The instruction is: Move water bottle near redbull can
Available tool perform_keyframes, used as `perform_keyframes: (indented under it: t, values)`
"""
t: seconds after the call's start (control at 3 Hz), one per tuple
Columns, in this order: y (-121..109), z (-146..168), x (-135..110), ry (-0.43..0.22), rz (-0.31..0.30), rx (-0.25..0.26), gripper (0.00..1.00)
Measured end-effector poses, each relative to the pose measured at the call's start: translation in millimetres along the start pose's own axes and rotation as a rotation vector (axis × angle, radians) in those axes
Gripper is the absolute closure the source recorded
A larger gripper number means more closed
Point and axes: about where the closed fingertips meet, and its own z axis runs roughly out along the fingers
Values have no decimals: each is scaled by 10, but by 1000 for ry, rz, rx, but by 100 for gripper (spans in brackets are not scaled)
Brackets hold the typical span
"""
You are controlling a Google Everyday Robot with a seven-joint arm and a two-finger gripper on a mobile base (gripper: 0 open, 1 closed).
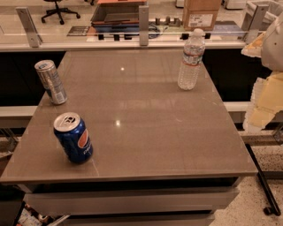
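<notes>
The water bottle (191, 60) is clear and ribbed, with a white cap and a white-and-red label band. It stands upright near the table's far right corner. The redbull can (51, 82) is slim and silver-grey and stands at the table's left edge, far from the bottle. My gripper (261, 103) shows as pale cream parts at the right edge of the view, off the table's right side, to the right of the bottle and a little nearer. It touches nothing on the table.
A blue Pepsi can (74, 137) stands near the front left of the brown table (146, 132). Behind the table runs a glass partition (143, 22) with metal posts, with a cardboard box (201, 13) beyond it.
</notes>
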Motion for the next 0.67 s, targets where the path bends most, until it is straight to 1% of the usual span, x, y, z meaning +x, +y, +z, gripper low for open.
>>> perform_keyframes:
  t: [0.33,0.67]
  values:
    - [0,0,0,0,0,0,0]
    - [-107,-7,33,-41,26,22,0]
